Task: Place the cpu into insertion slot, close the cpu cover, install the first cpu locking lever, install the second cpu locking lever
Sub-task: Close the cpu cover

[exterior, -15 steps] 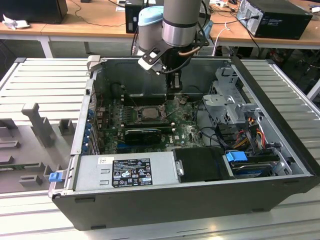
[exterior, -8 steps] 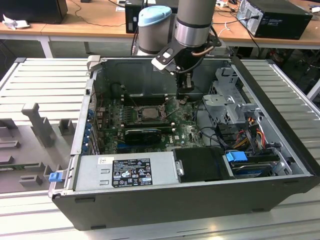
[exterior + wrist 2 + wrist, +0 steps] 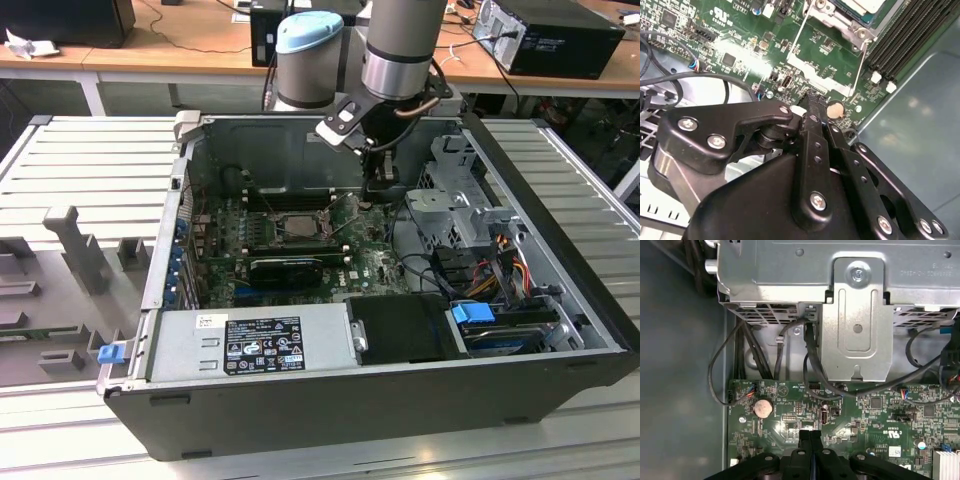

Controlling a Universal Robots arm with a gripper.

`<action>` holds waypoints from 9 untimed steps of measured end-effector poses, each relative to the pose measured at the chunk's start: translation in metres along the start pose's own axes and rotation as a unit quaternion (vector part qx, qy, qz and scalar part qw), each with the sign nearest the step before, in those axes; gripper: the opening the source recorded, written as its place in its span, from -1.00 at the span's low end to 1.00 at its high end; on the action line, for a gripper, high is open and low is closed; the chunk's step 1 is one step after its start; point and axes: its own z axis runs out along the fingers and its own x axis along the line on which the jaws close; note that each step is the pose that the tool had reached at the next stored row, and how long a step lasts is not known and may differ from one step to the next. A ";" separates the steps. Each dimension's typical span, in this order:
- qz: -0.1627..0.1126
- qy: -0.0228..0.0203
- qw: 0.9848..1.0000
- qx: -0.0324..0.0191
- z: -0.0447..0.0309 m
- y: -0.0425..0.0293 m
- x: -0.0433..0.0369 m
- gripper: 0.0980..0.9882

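Note:
In the exterior view my gripper (image 3: 383, 192) hangs inside the open computer case, to the exterior view's right of the insertion slot (image 3: 298, 226). In the second wrist view the cpu (image 3: 860, 5) shows its silver-grey face inside the slot's metal rim (image 3: 832, 15). The cpu cover (image 3: 822, 80) stands open, swung out toward my gripper (image 3: 812, 100), with a thin wire lever (image 3: 862, 65) raised beside it. My fingers (image 3: 805, 440) are pressed together just above the green board, with nothing visible between them, close to the cover's outer edge.
A black graphics card (image 3: 290, 268) lies in front of the slot. Long black memory slots (image 3: 905, 40) run beside it. The metal drive cage (image 3: 855, 325) and black cables (image 3: 810, 365) crowd the board's edge. A coin battery (image 3: 763, 407) sits near my fingertips. The power supply (image 3: 250, 345) fills the case's front.

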 end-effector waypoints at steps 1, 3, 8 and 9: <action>0.000 0.000 1.000 0.000 0.0019 0.0000 0.0000 -0.98; 0.000 0.000 1.000 0.000 0.0069 -0.0013 -0.0001 -0.98; 0.000 0.000 1.000 0.000 0.0072 -0.0106 -0.0001 -0.98; 0.000 0.000 1.000 0.000 0.0072 -0.0112 0.0000 -0.98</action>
